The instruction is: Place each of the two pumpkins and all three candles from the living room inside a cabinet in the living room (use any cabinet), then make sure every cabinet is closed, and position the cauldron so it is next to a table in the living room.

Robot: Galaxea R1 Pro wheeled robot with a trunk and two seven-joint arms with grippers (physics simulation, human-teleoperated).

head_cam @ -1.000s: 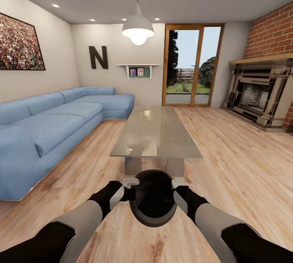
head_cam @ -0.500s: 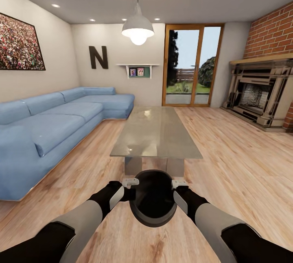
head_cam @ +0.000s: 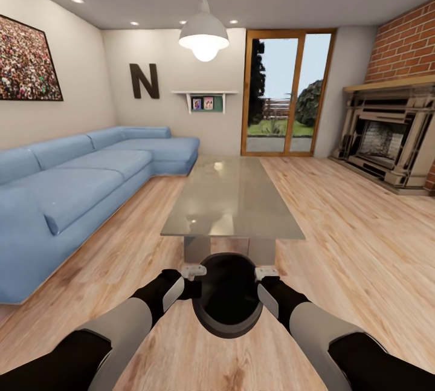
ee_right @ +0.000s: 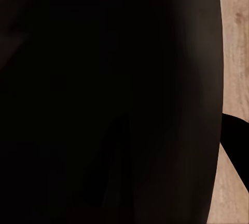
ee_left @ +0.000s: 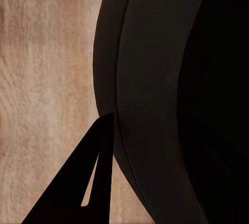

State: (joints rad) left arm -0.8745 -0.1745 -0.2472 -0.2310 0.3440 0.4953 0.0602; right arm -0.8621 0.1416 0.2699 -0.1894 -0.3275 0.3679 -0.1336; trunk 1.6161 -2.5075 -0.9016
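Left hand [head_cam: 194,271] and right hand [head_cam: 266,272] sit on opposite sides of the cauldron [head_cam: 227,294], one at each flank of its rim, so the black pot hangs between them over the wooden floor [head_cam: 362,240]. Can't tell how wide either hand's jaws stand: in the head view the pale fingertip blocks just meet the rim, and in the left wrist view a dark finger [ee_left: 91,182] lies against the cauldron's wall [ee_left: 150,104] with floor planks beside it; the right wrist view is mostly the pot's dark side [ee_right: 104,99] with a strip of floor at the edge. Whether each hand pinches the rim or the two just press inward, I can't say. Both arms reach forward and slightly inward from the shoulders, forearms roughly level, wrists turned toward each other, symmetric pose. Step in hand, by my read: carrying the cauldron to the table [head_cam: 232,197]. The glass-topped table's near end is just beyond the hands, straight ahead, its block legs right behind the pot. Next move likely needs a short advance or none, then lowering the pot to the floor just beside the table end without clipping the glass edge, and freeing both hands evenly so it doesn't tip.
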